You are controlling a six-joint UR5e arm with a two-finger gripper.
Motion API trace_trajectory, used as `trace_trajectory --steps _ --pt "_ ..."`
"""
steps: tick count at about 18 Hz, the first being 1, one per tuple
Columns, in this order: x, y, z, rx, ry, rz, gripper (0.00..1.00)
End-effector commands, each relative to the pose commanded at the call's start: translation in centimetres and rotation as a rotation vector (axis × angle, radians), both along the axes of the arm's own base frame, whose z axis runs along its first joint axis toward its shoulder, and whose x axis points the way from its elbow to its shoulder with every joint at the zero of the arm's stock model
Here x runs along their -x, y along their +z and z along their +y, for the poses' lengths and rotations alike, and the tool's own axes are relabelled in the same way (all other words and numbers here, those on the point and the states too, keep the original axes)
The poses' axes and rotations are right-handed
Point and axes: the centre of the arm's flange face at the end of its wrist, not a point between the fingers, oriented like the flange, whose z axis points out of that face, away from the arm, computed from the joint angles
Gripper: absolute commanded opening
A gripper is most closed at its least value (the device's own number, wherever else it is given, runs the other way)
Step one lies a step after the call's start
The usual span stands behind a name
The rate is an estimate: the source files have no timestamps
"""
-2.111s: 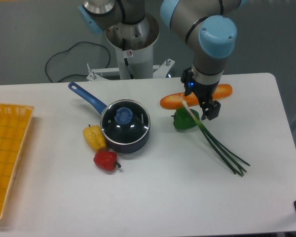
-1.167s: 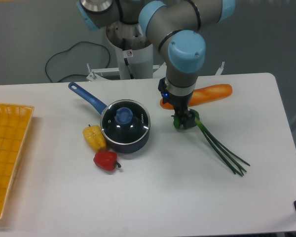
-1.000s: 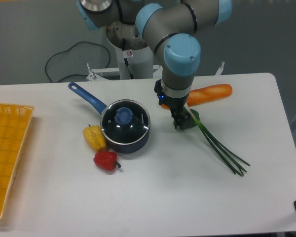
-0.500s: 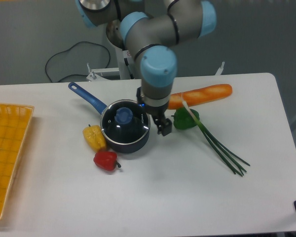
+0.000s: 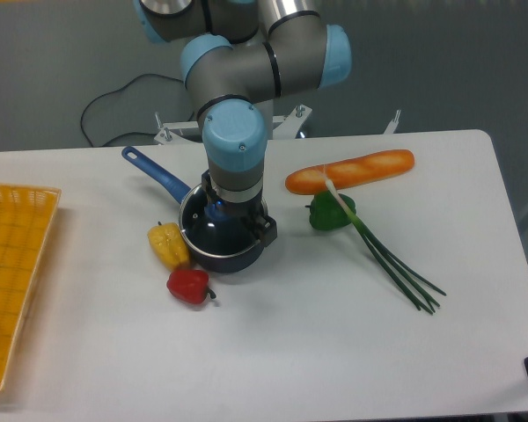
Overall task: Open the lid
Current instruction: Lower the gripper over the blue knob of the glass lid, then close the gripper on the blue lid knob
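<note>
Grey arm point(image 5: 246, 75); light-blue joint caps point(image 5: 235, 128).

White table point(image 5: 273, 352), blue saucepan point(image 5: 194, 242), yellow pepper point(image 5: 168, 245), red pepper point(image 5: 188, 286), green pepper point(image 5: 330, 214), baguette point(image 5: 352, 170), spring onions point(image 5: 392, 264), yellow basket point(image 5: 13, 272).

You've got three peppers — yellow pepper point(image 5: 168, 245), red pepper point(image 5: 188, 286), green pepper point(image 5: 329, 214) — plus one baguette point(image 5: 352, 170), one saucepan point(image 5: 213, 237), one yellow basket point(image 5: 13, 264).
</note>
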Motion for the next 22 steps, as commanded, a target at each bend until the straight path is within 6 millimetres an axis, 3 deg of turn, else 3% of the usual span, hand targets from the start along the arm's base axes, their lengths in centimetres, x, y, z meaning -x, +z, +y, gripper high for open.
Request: trace_trajectory --steps 3,6,9,14,22 --pt "-0.4 -0.7 -0.1 0.022 0.096 -0.003 1.0" --pt "-0.1 -0.2 0.4 -0.012 0.321 0.044 1.0" --pt "-2.3 -1.5 0.8 0.02 0.286 0.057 1.0" --pt "-4.2 -3.9 0.0 0.062 0.255 0.084 1.0" --pt "-4.9 -3.5 -1.3 0.056 0.213 0.074 1.0"
